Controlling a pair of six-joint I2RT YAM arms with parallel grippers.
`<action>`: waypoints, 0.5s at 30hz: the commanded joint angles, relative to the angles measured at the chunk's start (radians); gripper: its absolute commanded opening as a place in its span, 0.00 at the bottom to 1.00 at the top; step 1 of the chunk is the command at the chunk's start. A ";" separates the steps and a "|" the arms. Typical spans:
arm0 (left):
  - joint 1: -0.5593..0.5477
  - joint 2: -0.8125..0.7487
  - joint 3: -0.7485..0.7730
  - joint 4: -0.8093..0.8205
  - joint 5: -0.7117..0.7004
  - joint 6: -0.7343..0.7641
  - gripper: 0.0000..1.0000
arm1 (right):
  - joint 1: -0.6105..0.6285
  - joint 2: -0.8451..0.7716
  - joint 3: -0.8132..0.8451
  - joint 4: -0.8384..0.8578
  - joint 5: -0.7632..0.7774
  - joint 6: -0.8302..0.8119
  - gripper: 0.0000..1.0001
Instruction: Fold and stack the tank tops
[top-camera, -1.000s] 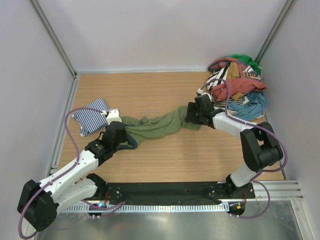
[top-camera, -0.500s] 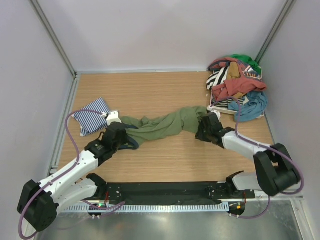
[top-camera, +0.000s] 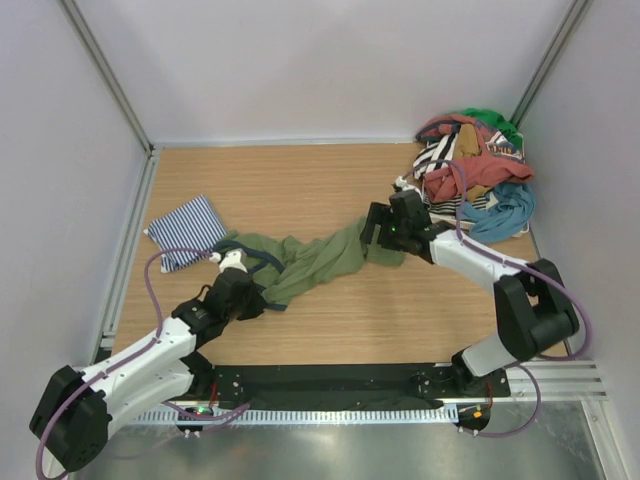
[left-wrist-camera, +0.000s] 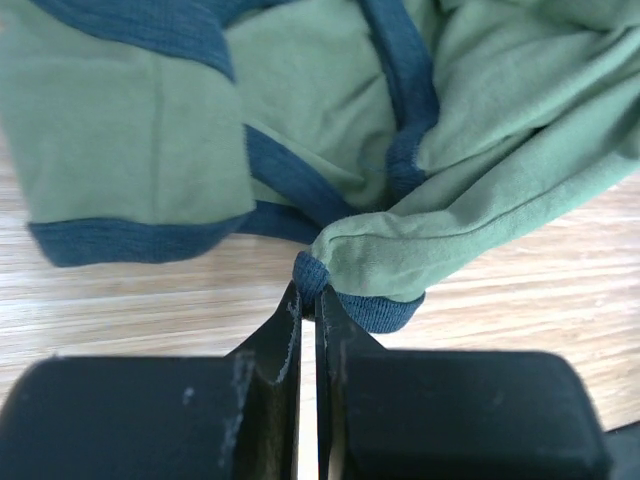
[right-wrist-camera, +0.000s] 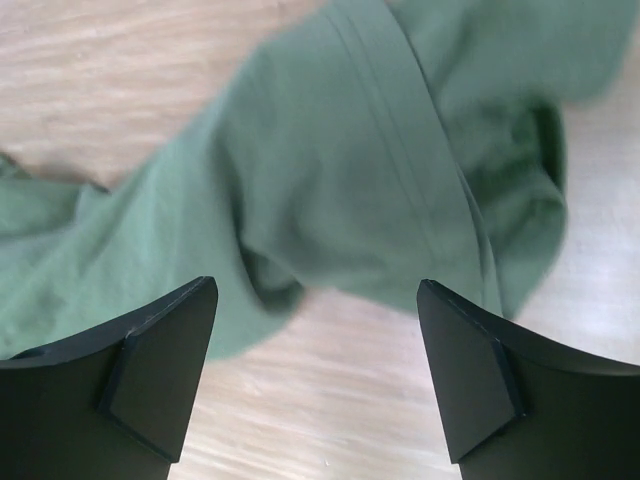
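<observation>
My left jaws pinch only the navy trim (left-wrist-camera: 385, 315) of the olive tank top (top-camera: 320, 258); right jaws gape open, so a tug could slip it.

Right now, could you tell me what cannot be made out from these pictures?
Top external: fingertips of the left gripper, hidden under its own wrist.
Top external: how many garments the clothes pile holds; they overlap.
Right wrist: the olive green tank top edges, blurred and cut off by the frame.

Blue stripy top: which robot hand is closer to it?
Left. The left gripper is near the striped top, pinching the green top; the right gripper is farther right.
</observation>
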 joint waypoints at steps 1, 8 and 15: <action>-0.036 0.026 0.013 0.048 0.007 -0.011 0.00 | 0.012 0.112 0.173 0.015 -0.020 -0.036 0.88; -0.133 0.066 0.052 0.036 -0.063 0.001 0.00 | 0.053 0.315 0.347 -0.046 0.006 -0.053 0.77; -0.150 0.058 0.105 -0.029 -0.088 0.030 0.00 | 0.057 0.243 0.245 -0.029 0.054 -0.040 0.12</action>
